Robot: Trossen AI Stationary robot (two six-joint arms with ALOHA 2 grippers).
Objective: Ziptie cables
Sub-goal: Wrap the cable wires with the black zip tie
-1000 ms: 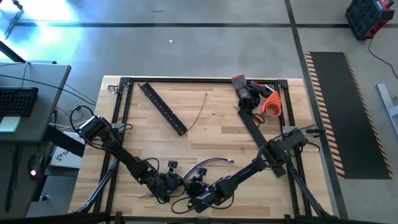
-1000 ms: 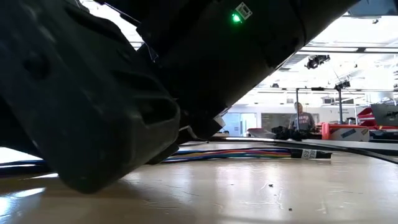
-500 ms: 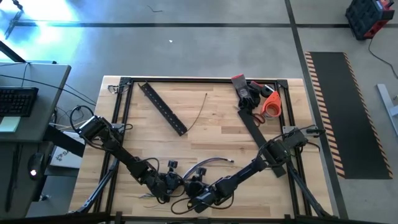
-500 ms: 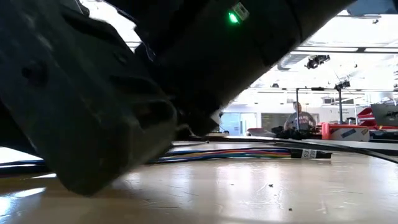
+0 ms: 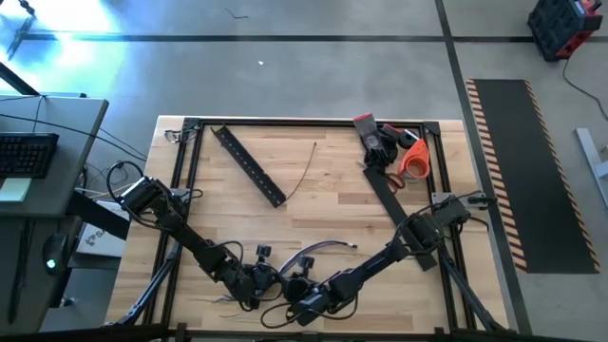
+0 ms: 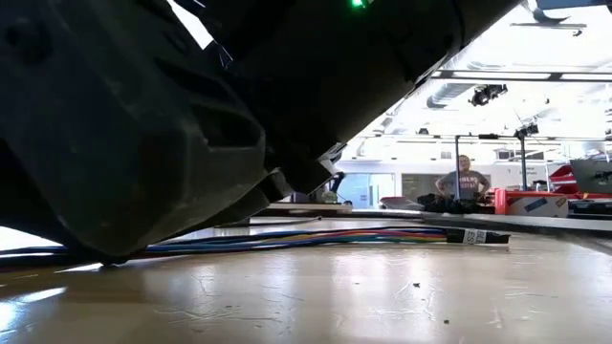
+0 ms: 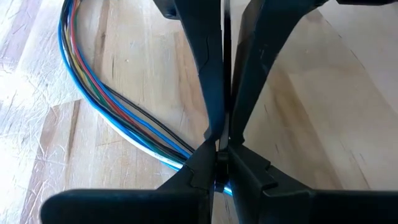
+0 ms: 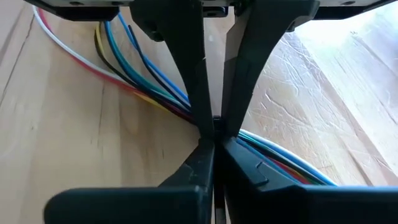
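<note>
Both arms reach low over the table's [image 5: 313, 204] near edge, wrists meeting nose to nose. The left gripper [image 7: 222, 144] has its jaws pinched together on a thin black zip tie over the cables [image 7: 102, 99], a bundle of thin blue, green, red, white and black wires lying flat on the wood. The right gripper [image 8: 213, 129] is likewise shut tight over that bundle from the opposite side. The perforated black bar [image 5: 249, 165] and the scissors [image 5: 404, 161] lie well apart toward the far edge, with bare wood between.

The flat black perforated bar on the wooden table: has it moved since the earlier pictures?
No. The flat black perforated bar lies at the same slant beside the black table frame.
</note>
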